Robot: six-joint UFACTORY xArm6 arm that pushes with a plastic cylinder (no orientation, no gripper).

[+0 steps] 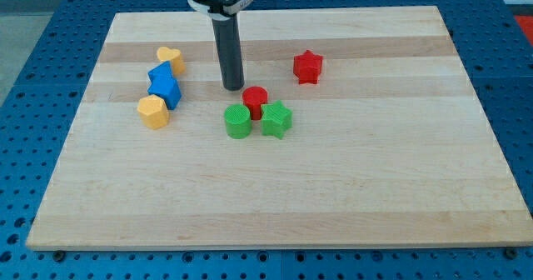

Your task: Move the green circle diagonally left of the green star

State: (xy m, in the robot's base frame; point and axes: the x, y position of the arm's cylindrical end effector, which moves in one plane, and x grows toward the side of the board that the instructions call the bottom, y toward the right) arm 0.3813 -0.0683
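The green circle (237, 122) sits near the board's middle, touching or nearly touching the green star (276, 119) on its right. A red circle (255, 101) stands just above and between them. My tip (232, 87) is the lower end of the dark rod, a short way above the green circle and just left of the red circle, touching neither.
A red star (307, 67) lies up and to the right. At the left stand a yellow heart (171, 60), two blue blocks (164, 85) close together and a yellow hexagon (153, 112). The wooden board (333, 197) rests on a blue perforated table.
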